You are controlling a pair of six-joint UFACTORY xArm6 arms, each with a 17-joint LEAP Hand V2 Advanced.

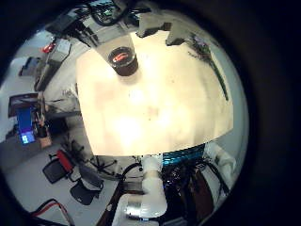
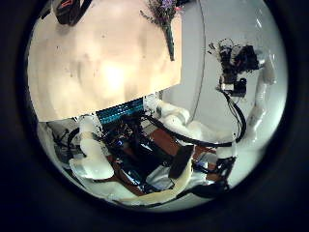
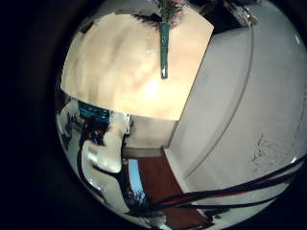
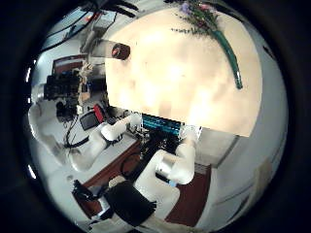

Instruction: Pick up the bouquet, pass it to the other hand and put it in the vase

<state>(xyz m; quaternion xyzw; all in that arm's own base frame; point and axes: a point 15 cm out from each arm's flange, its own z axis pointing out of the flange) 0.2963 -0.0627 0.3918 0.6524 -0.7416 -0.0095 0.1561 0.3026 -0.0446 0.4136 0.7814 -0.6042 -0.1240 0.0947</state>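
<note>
The bouquet (image 1: 200, 49) lies flat on the table (image 1: 160, 104) near its far corner, flower heads at the edge and the long stem (image 3: 164, 48) pointing inward. It also shows in the left thumb side palm view (image 2: 166, 19) and the right thumb side palm view (image 4: 216, 34). The vase (image 1: 122, 61) stands upright on the table away from the bouquet, its round mouth open. It also shows in the right thumb side palm view (image 4: 120, 50). Both hands are high above the table. A hand (image 2: 237, 63) shows beside the table, and a hand (image 4: 63, 92) shows off the table's side.
The table top between vase and bouquet is bare board (image 4: 185, 83). The arms' white links (image 2: 179, 121) rise from the table's near edge. A wall (image 3: 240, 105) runs along one side.
</note>
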